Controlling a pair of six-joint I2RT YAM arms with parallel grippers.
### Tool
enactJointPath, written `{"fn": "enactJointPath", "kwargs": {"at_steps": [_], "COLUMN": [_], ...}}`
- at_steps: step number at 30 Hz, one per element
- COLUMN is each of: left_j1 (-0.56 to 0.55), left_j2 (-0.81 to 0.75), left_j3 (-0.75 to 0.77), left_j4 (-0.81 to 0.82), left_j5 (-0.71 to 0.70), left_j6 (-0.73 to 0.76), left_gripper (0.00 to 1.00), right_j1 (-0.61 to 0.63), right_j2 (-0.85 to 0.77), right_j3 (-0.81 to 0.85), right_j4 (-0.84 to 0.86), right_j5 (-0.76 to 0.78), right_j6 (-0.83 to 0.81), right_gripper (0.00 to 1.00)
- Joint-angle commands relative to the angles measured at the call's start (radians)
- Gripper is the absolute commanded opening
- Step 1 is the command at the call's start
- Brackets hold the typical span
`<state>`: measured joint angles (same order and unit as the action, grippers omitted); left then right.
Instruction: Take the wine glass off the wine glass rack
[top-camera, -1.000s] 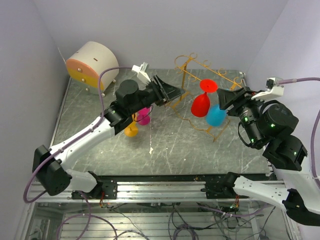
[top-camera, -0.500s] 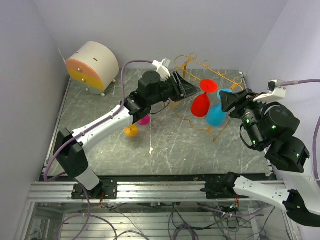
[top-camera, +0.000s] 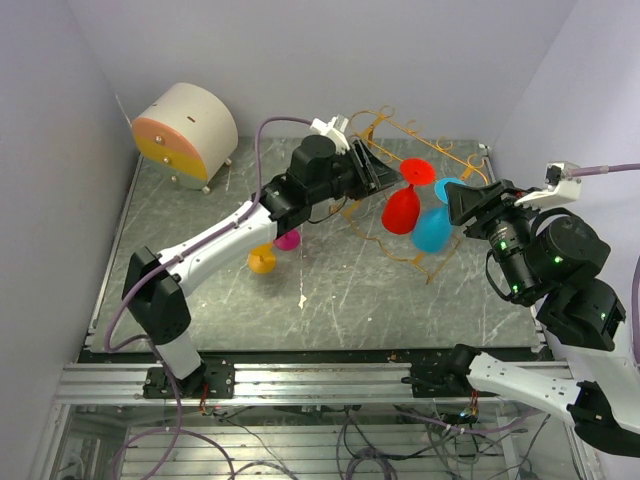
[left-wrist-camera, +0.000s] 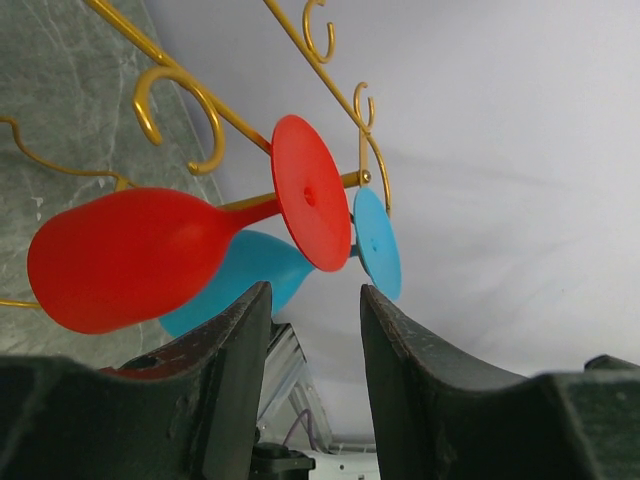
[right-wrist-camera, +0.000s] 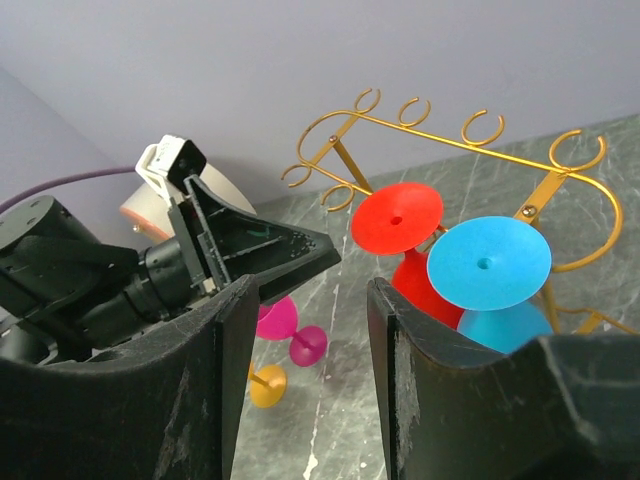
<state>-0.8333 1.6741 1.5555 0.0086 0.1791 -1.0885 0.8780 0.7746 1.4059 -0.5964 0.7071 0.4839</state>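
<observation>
The left gripper (top-camera: 375, 172) has reached out toward 1 o'clock and come up beside the red glass (top-camera: 402, 205), jaws apart and empty, so a grasp looks close. The red glass and the blue glass (top-camera: 433, 230) hang inverted on the rack (top-camera: 400, 128). The right gripper (top-camera: 468, 202), also open and empty, points in from 3 o'clock.

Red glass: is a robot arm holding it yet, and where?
No, nothing is held. The red glass and blue glass hang from the gold rack; the left end effector and right end effector are open, just near them.
</observation>
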Motion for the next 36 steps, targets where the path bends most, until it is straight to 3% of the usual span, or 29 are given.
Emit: {"fn": "enactJointPath", "kwargs": {"at_steps": [1,18,36], "left_j1": [-0.007,-0.007,-0.007], "left_j2": [0.040,0.124,0.155], "left_j3": [0.059,0.148,0.178], "left_j4": [-0.002,0.007,0.038], "left_j5": [-0.028,-0.042,-0.038], "left_j6": [0.007,-0.009,-0.037], "left_gripper": [0.51,0.48,0.18], "right_j1": [-0.002,-0.002,-0.002], "right_j2": [-0.009,-0.023,-0.026], "right_j3": [-0.010,-0.019,-0.027], "right_j4": [-0.003,-0.003,-0.003], "right_j5": [0.003,-0.002,-0.004], "right_j6": [0.013,0.006,-0.001], "right_gripper": [0.47,0.47,0.46]}}
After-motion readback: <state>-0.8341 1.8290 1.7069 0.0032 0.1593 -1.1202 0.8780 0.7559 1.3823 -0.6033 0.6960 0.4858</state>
